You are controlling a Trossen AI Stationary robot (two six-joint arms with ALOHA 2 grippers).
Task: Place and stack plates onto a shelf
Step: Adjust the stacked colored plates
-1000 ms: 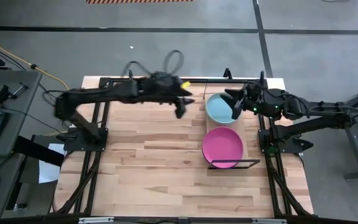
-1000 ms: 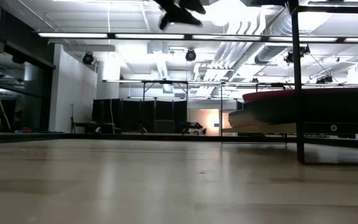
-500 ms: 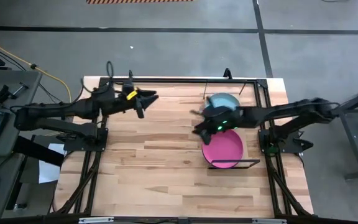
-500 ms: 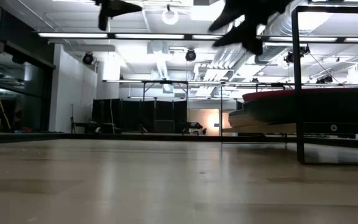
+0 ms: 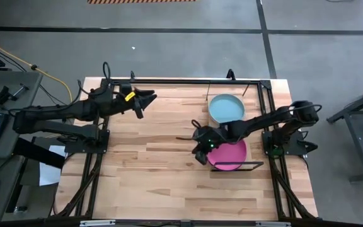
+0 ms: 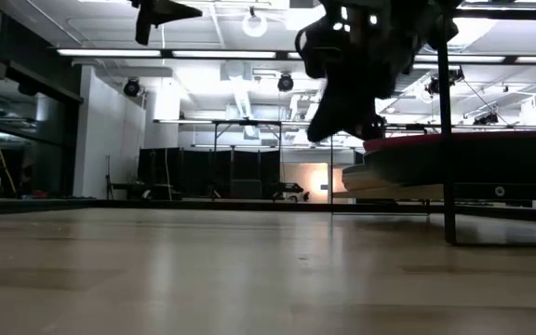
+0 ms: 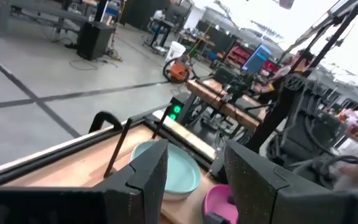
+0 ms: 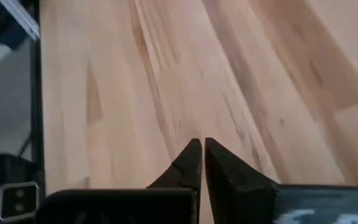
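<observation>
The right end effector (image 5: 200, 153) hangs with fingers pressed together — nothing between them — just beside the pink plate (image 5: 229, 154) on the shelf (image 5: 247, 151). Behind it sits the teal plate (image 5: 225, 108). The left end effector (image 5: 145, 101), fingers spread, waits above the counter (image 5: 144, 170) — near the back left.

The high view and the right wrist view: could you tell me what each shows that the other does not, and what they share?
Only the high view shows the light teal plate and magenta pink plate on the shelf, and the left gripper waiting near the table's far left corner. Only the right wrist view shows that the right gripper is shut and empty. Both show that gripper over the bare wooden tabletop.
</observation>
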